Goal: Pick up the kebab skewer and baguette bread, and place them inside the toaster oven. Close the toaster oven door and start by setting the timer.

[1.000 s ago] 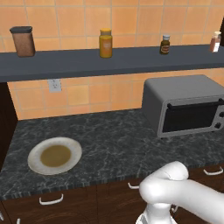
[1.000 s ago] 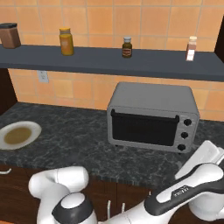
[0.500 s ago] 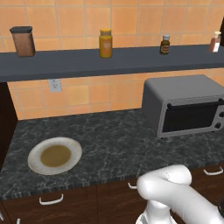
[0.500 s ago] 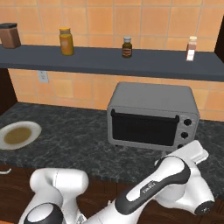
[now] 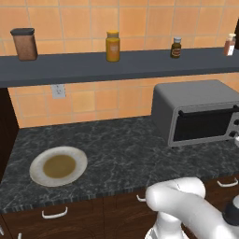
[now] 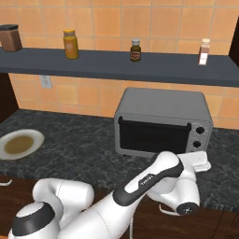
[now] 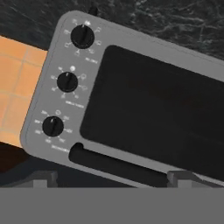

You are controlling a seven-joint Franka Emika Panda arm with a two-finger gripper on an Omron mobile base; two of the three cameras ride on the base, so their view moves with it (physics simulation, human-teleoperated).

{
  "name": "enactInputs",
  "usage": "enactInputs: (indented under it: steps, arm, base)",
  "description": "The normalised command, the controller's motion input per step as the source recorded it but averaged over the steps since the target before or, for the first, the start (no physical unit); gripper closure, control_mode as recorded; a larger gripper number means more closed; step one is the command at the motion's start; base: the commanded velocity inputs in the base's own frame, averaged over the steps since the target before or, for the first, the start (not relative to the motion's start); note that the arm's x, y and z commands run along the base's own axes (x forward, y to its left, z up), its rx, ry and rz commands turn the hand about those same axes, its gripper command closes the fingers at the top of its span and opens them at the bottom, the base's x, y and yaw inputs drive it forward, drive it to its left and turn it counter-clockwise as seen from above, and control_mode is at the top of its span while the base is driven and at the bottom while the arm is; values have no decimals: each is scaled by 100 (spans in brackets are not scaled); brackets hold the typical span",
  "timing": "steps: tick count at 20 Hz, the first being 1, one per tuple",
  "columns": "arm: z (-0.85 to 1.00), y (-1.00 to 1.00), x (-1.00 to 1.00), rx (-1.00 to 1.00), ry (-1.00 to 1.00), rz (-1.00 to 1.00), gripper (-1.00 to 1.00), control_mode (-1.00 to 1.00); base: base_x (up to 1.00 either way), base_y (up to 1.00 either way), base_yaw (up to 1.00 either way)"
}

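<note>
- Toaster oven [image 6: 161, 122], a boxy grey metal countertop unit, stands on the dark marbled counter [image 5: 116, 149] toward its right side, below the long dark wall shelf [image 6: 116, 65].
- Toaster oven door [image 7: 153, 109], a wide dark glass pane in a grey frame, sits flush with the oven front; I judge it shut. Its black bar handle [image 7: 118, 164] lies nearest me in the hand view, which is rolled, so the oven appears inverted there.
- Three black round knobs [image 7: 67, 82] stand in a column on the grey control panel beside the pane.
- My gripper [image 7: 111, 179] faces the oven front, jaws spread wide with nothing between them; the two dark tips flank the handle bar, apart from it.
- Round cream plate [image 5: 58, 165] lies well apart at the counter's left; I can make out only a brownish patch on it, neither skewer nor bread distinctly.
- Judgement: the step in hand appears to be setting the timer.
- Recommendation: I should advance squarely until the timer knob sits between my fingers, close firmly, then turn it.
- Risk: a skewed approach could slip off the knob or nudge another.
</note>
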Motion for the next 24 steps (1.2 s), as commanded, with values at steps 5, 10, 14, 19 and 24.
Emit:
enactInputs:
  steps: [5,10,14,19,24]
  arm:
    - [0,-36,14,21,1,-1,-100,-100]
    - [-1,-50,2,13,0,0,-100,-100]
    - [-12,-5,4,1,-1,0,-100,-100]
    - [-11,4,21,0,-1,0,-100,-100]
    - [-4,12,24,0,-1,0,-100,-100]
  base:
    - [0,0,0]
    - [0,0,0]
    - [0,0,0]
    - [0,0,0]
    - [0,0,0]
